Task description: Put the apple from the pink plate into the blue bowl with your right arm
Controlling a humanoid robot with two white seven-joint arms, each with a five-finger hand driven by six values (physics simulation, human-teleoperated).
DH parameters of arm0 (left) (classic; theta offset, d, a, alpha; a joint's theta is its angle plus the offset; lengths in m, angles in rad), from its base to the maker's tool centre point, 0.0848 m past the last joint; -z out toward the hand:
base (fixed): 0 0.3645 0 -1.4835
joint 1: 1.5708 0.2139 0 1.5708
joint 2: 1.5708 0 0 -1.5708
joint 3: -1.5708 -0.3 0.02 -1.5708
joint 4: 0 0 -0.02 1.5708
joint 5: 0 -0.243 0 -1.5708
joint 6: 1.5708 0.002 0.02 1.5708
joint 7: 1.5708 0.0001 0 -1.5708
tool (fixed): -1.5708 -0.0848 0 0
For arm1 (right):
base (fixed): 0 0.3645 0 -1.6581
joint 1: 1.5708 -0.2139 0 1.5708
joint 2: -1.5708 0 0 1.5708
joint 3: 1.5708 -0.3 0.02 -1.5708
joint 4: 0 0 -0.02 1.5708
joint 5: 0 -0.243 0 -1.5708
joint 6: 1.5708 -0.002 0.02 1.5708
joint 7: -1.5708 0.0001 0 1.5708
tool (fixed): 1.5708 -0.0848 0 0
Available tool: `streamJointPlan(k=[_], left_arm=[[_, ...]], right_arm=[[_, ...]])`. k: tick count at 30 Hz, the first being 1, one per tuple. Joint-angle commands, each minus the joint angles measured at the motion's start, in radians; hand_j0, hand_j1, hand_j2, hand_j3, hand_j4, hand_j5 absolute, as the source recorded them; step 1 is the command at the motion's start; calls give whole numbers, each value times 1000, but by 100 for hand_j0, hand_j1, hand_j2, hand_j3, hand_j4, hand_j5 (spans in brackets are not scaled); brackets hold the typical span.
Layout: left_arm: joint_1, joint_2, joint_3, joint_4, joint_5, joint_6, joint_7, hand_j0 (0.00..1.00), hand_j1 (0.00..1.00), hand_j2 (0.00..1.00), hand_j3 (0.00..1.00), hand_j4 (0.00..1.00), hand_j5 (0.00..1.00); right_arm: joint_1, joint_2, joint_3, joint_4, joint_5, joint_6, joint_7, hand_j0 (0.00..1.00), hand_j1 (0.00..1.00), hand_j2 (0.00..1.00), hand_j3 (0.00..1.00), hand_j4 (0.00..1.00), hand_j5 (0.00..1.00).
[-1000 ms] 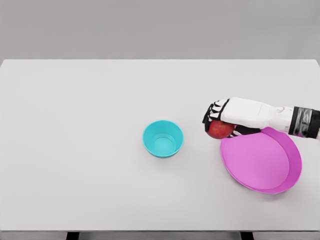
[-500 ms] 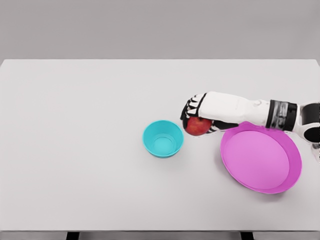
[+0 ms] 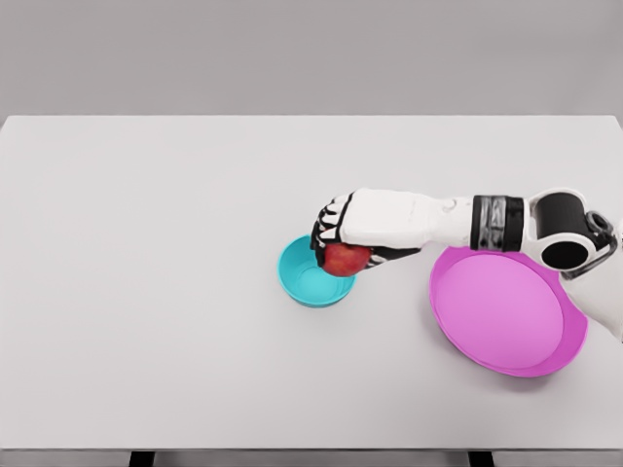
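A red apple (image 3: 345, 260) hangs in my right hand (image 3: 341, 243), whose fingers are curled around it from above. Hand and apple are over the right rim of the blue bowl (image 3: 307, 274), which stands near the table's middle. The white right arm reaches in from the right edge. To the right lies the pink plate (image 3: 508, 311), with nothing on it. The apple's top is hidden under the palm. No left arm shows in the head view.
The white table (image 3: 146, 292) stretches wide to the left and front of the bowl. Its far edge runs along the top of the view against a grey wall.
My right hand has carried the apple leftward, from the plate's left rim across the table to above the bowl's right rim. Bowl and plate stayed put.
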Motion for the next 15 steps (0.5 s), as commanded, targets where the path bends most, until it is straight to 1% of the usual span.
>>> streamJointPlan(k=[1,5,6,10,12,14,15], left_arm=[[0,0,0,0,0,1,0,100,100,100,100,100,100],[0,0,0,0,0,1,0,100,100,100,100,100,100],[0,0,0,0,0,1,0,100,100,100,100,100,100],[0,0,0,0,0,-1,0,100,100,100,100,100,100],[0,0,0,0,0,1,0,100,100,100,100,100,100],[0,0,0,0,0,-1,0,100,100,100,100,100,100],[0,0,0,0,0,-1,0,100,100,100,100,100,100]], right_arm=[[0,20,23,1,4,3,0,43,43,43,43,43,43],[-17,25,43,3,21,3,0,43,43,43,43,43,43],[-26,37,47,7,23,3,0,43,43,43,43,43,43],[-37,47,49,37,23,3,0,43,43,43,43,43,43],[-54,53,72,38,24,3,0,43,43,43,43,43,43],[-63,71,86,63,37,3,0,43,43,43,43,43,43],[-63,71,90,63,37,3,0,43,43,43,43,43,43]])
